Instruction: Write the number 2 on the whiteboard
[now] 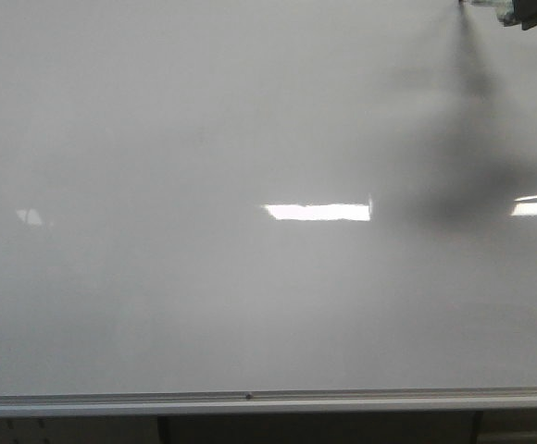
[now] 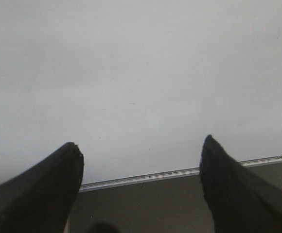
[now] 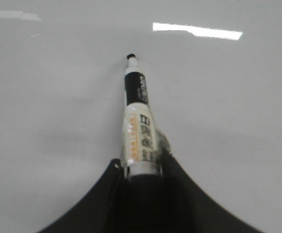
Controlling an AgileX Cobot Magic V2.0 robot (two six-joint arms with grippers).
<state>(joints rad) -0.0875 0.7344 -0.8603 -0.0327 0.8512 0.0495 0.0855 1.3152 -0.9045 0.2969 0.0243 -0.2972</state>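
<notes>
The whiteboard (image 1: 204,277) fills the front view, glossy white with a silver frame edge along the bottom. No number 2 shows on it in any view. My right gripper (image 3: 142,162) is shut on a marker (image 3: 138,121) with a white and black barrel; its uncapped black tip points at the board in the right wrist view (image 3: 219,121). In the front view only a bit of the right gripper (image 1: 518,11) shows at the top right corner, above its dark shadow. My left gripper (image 2: 140,145) is open and empty over the board's frame edge (image 2: 146,177).
Bright light reflections (image 1: 317,212) lie across the middle of the board. The board's silver frame (image 1: 250,400) runs along the near edge, with a dark surface (image 2: 141,206) beyond it in the left wrist view.
</notes>
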